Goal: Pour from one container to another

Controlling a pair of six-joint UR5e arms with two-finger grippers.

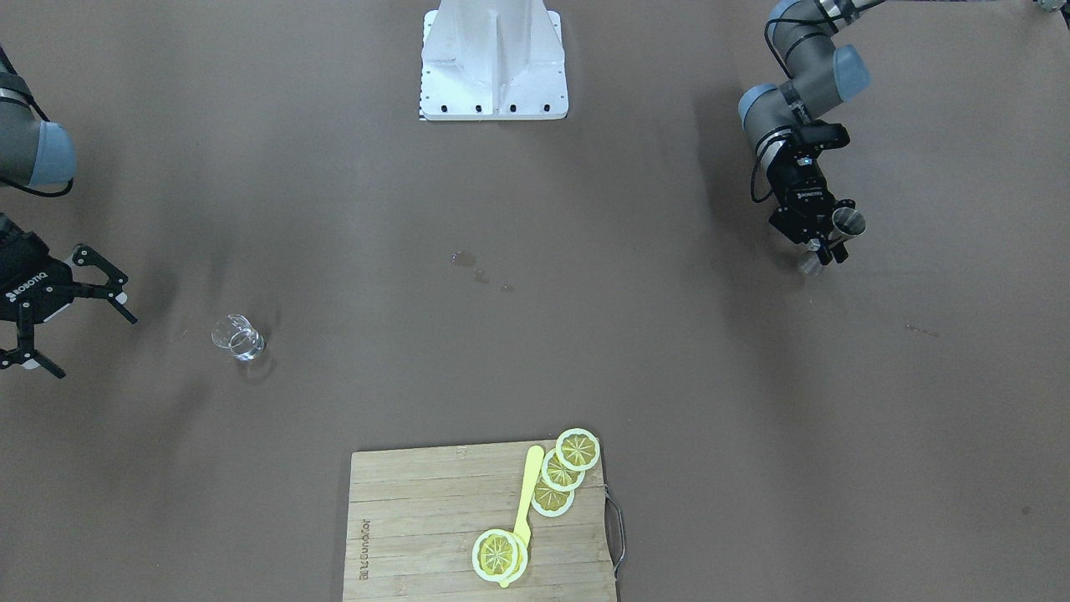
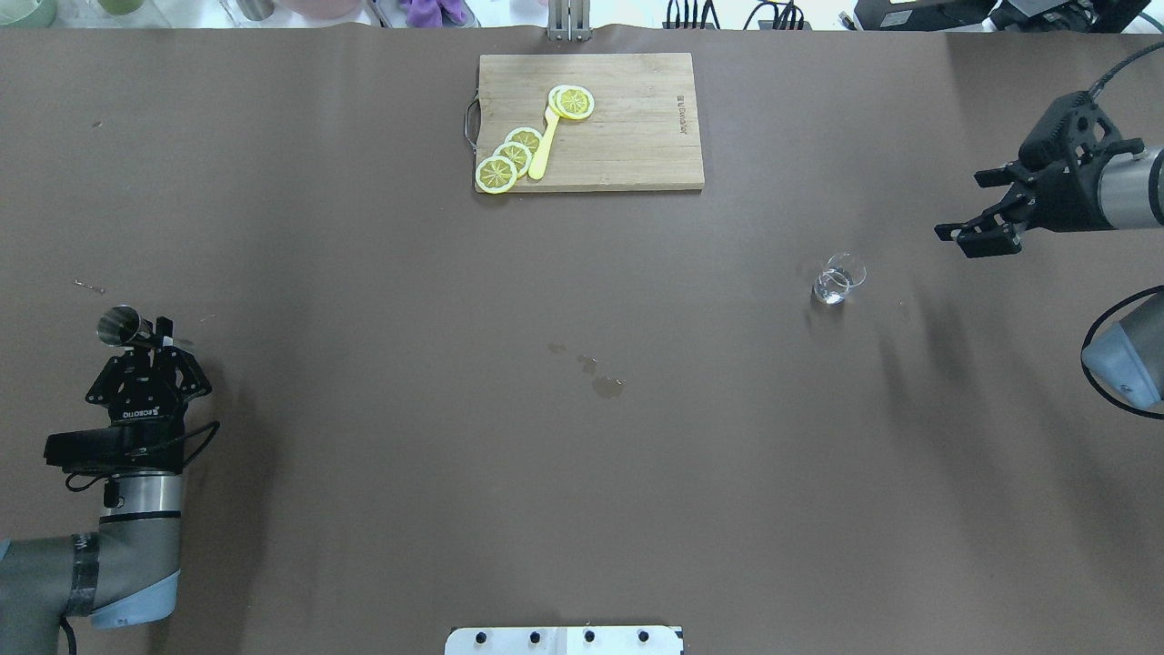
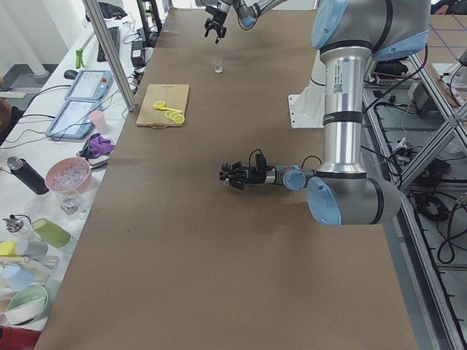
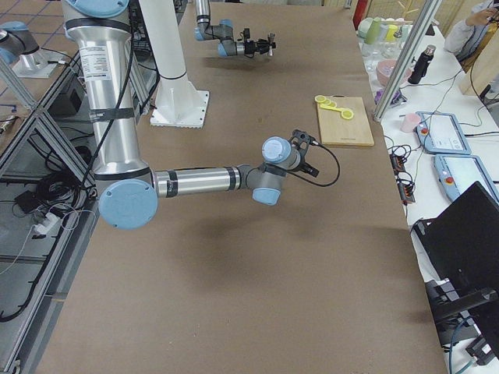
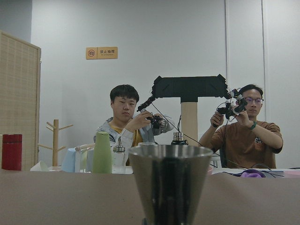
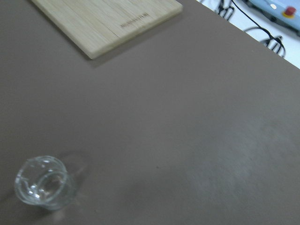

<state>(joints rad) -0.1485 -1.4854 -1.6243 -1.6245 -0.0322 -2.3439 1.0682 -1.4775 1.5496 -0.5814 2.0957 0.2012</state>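
Note:
The small clear glass pitcher (image 1: 238, 339) stands alone on the brown table, also seen from above (image 2: 837, 279) and low left in the right wrist view (image 6: 44, 183). My right gripper (image 1: 96, 347) hovers open and empty beside it, a hand's width apart (image 2: 959, 207). The grey metal jigger (image 1: 846, 223) is held at its waist by my left gripper (image 1: 826, 247), which is shut on it at the left side of the table (image 2: 156, 335). The jigger's upper cone (image 5: 171, 180) fills the bottom of the left wrist view, roughly upright there.
A wooden cutting board (image 2: 627, 136) with lemon slices (image 2: 514, 155) and a yellow knife (image 2: 543, 146) lies at the table's far edge. Small wet spots (image 2: 600, 377) mark the table's middle. The white robot base (image 1: 493, 63) stands at the near edge. Two people (image 5: 187, 131) sit beyond the table.

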